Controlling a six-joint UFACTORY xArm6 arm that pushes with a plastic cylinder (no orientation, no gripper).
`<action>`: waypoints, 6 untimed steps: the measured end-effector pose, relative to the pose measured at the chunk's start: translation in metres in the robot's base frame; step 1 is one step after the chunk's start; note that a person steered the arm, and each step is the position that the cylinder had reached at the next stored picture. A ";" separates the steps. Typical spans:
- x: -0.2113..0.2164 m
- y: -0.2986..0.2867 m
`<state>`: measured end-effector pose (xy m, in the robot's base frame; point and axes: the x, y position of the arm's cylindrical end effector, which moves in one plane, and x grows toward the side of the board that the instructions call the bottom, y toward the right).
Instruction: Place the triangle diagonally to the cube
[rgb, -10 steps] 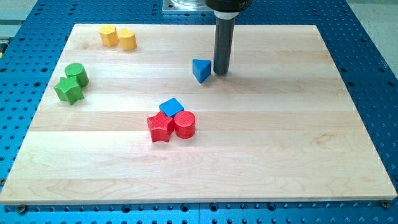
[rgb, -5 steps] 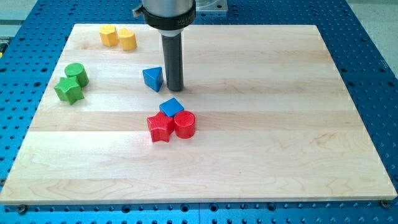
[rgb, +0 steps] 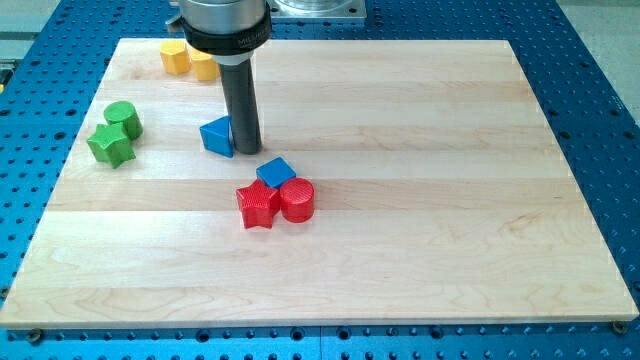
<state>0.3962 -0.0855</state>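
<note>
The blue triangle (rgb: 216, 136) lies up and to the view's left of the blue cube (rgb: 275, 172), near it but apart; my tip (rgb: 246, 150) presses against the triangle's right side, above and left of the cube; there is no gripper, only the bare rod. Touching the cube from below are the red star (rgb: 257, 205) and the red cylinder (rgb: 297, 200); well left of the cube sit the green cylinder (rgb: 122, 118) and green star (rgb: 109, 146); far up-left, two yellow blocks (rgb: 176, 56), partly hidden by the arm, on the wooden board (rgb: 450, 200).
</note>
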 end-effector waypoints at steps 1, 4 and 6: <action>-0.026 0.000; -0.012 -0.020; -0.007 -0.023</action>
